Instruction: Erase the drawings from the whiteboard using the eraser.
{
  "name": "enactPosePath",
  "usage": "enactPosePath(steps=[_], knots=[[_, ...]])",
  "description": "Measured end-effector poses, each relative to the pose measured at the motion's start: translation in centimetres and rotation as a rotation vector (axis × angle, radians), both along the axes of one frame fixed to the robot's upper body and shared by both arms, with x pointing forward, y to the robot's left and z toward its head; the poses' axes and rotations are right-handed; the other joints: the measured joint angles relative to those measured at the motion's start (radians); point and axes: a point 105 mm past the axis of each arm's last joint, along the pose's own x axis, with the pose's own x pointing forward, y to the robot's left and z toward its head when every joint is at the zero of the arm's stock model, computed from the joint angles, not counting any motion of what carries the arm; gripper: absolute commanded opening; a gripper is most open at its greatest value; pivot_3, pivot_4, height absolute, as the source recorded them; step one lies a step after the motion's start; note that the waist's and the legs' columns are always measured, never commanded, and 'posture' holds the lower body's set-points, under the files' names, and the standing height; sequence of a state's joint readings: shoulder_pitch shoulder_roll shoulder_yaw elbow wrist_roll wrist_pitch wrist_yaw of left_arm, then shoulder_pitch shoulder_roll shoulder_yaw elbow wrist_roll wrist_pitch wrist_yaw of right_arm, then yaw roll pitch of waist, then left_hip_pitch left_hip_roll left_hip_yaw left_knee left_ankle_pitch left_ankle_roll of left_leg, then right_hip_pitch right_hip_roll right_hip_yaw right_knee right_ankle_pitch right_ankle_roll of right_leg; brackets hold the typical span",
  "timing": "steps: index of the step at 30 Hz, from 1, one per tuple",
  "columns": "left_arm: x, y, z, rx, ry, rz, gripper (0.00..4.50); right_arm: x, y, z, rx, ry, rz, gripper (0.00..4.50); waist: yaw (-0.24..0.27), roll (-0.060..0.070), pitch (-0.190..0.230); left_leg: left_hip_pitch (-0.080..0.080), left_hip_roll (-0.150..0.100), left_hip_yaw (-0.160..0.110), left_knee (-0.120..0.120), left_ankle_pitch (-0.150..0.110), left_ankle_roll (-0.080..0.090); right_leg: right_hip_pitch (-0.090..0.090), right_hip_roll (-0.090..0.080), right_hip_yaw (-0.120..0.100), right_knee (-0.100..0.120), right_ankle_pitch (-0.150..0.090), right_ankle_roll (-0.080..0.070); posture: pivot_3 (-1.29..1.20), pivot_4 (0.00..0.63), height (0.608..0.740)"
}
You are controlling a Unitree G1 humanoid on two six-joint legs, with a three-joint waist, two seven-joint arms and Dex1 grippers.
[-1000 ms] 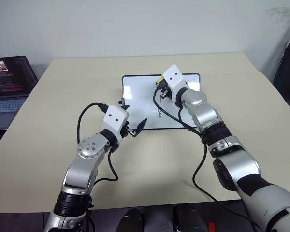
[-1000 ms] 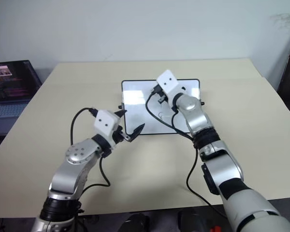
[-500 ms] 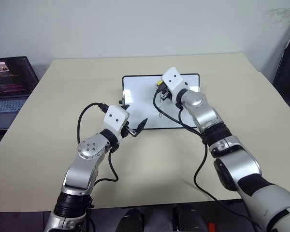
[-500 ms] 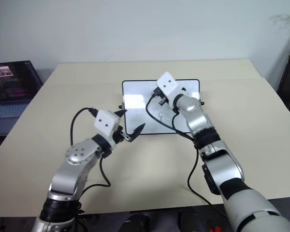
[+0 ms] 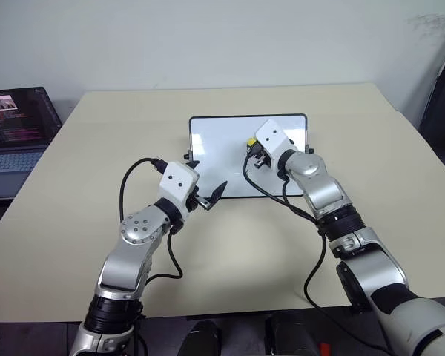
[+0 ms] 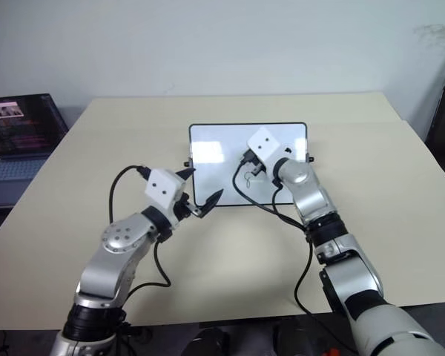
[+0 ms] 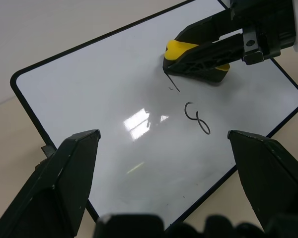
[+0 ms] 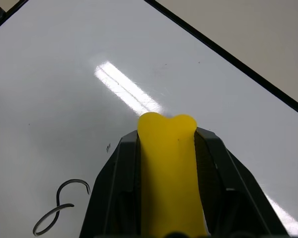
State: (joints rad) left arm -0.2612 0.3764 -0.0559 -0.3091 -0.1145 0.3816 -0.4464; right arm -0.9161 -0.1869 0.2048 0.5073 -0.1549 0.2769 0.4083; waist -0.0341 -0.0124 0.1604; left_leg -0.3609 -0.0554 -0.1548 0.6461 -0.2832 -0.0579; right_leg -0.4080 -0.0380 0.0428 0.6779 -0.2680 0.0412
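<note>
The whiteboard [image 5: 215, 144] stands tilted up on the beige table, a little beyond both arms. My right gripper [image 8: 167, 136] is shut on the yellow eraser [image 7: 181, 47], and the eraser's dark underside rests on the board's middle. Of the drawings, an "8"-like loop [image 7: 196, 118] shows on the near side of the eraser. A short thin stroke [image 7: 173, 85] sits right at the eraser's edge. My left gripper [image 5: 206, 178] hovers open and holds nothing at the board's near-left corner. The board's black knob [image 5: 187, 156] sits just beside it.
An open laptop [image 5: 15, 126] sits off the table's left side. Black cables loop from both wrists, and the right one [image 5: 271, 194] crosses the board's near edge. A dark object [image 5: 441, 96] stands past the table's right edge.
My right gripper has slid the eraser a little down the board toward me and to the right. The left arm has stayed put.
</note>
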Motion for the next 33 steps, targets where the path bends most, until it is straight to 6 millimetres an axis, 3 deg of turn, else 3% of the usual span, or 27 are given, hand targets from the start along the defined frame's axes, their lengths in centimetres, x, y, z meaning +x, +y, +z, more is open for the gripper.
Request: enactPosePath(steps=[8,12,16,22,27,33], knots=[[-0.1,-0.6,0.0,-0.003,0.005,-0.033,4.5,-0.1,-1.5,3.2,0.195,-0.008,-0.053,1.14,-0.002,0.0,0.0,-0.003,0.001,-0.001,-0.001,0.001,-0.002,-0.003,0.0,0.0,-0.003,0.0,0.0,0.0,0.15,0.74],[-1.6,-1.1,-0.5,0.003,0.048,-0.106,4.5,-1.0,-1.9,4.4,0.233,-0.003,-0.054,1.14,-0.002,0.0,0.0,-0.004,0.001,-0.001,-0.002,0.001,-0.002,-0.003,-0.001,0.001,-0.006,0.0,0.0,0.0,0.15,0.74],[-3.1,-0.7,-1.9,-0.01,0.122,-0.122,4.5,-2.3,-2.9,3.0,0.256,0.08,-0.07,1.14,0.001,0.0,0.0,-0.005,0.001,-0.002,-0.002,0.0,0.0,-0.003,-0.001,0.001,-0.007,0.0,0.0,0.0,0.15,0.74],[-3.5,0.8,-2.2,-0.034,0.136,-0.04,4.5,-4.1,-3.8,-0.1,0.29,0.191,-0.092,1.14,0.001,0.0,0.0,-0.004,0.001,-0.002,-0.002,-0.001,0.001,-0.003,-0.001,0.0,-0.005,0.0,0.0,0.0,0.15,0.74],[-3.7,1.4,-2.7,-0.03,0.149,-0.014,4.5,-4.5,-4.1,0.2,0.299,0.162,-0.121,1.14,0.001,0.0,0.0,-0.004,0.001,-0.002,-0.002,-0.001,0.0,-0.002,-0.001,0.0,-0.005,0.0,0.0,0.0,0.15,0.74],[-3.5,2.3,-2.5,-0.019,0.137,0.013,4.5,-4.7,-4.9,-1.3,0.297,0.186,-0.174,1.14,0.001,0.0,0.001,-0.004,0.001,-0.002,-0.002,0.0,0.0,-0.002,-0.001,0.0,-0.006,0.0,0.0,0.0,0.15,0.74]])
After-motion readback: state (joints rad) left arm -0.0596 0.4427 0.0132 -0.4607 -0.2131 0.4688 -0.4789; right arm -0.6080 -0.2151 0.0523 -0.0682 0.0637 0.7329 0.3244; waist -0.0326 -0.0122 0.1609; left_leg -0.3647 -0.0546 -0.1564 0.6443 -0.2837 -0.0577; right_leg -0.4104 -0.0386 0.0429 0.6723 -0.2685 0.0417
